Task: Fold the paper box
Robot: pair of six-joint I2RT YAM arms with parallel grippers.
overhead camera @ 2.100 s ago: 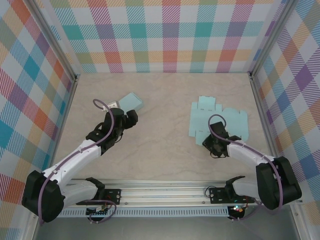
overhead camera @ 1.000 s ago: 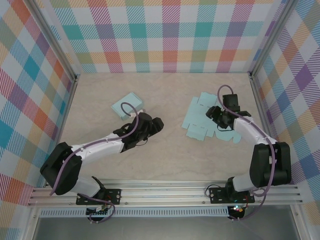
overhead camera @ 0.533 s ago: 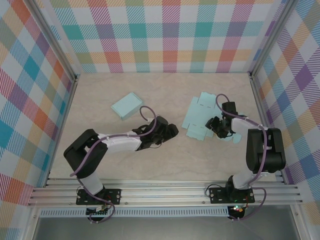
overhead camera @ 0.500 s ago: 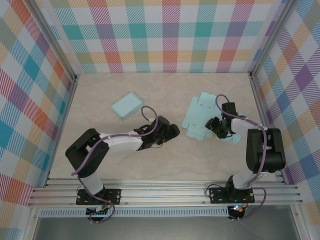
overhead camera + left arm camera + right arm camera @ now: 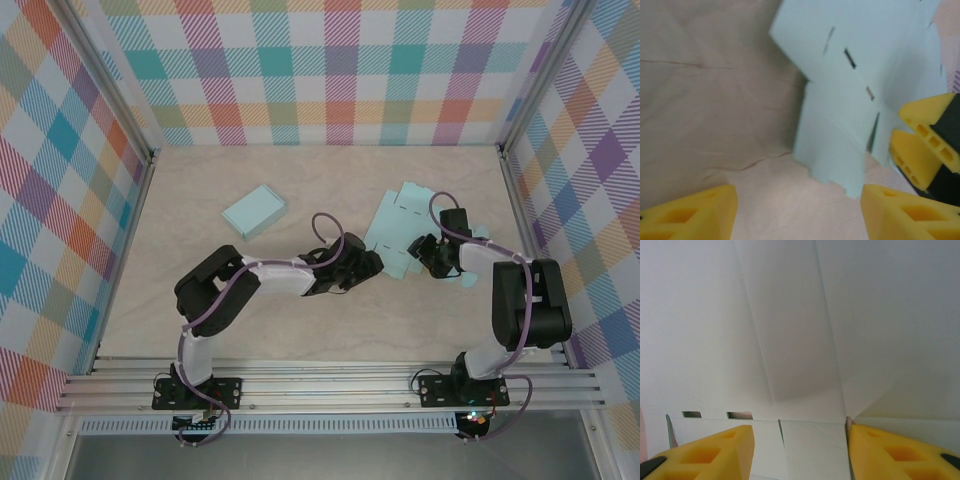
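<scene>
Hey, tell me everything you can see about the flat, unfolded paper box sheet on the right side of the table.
The unfolded box sheet is pale blue-green thin card, die-cut with flaps, crease lines and small slots. It lies right of centre on the beige table, not yet folded, though some panels look slightly raised. The right claw sits open over its right part; the left claw, open, is just short of its near left edge.

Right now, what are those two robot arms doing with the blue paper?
They are working on a flat, unfolded paper box lying on the table. The right gripper sits over the sheet with its fingers apart. The left gripper, also open, reaches toward the sheet's left edge without holding it. Another box, already folded, sits off to the left.
</scene>
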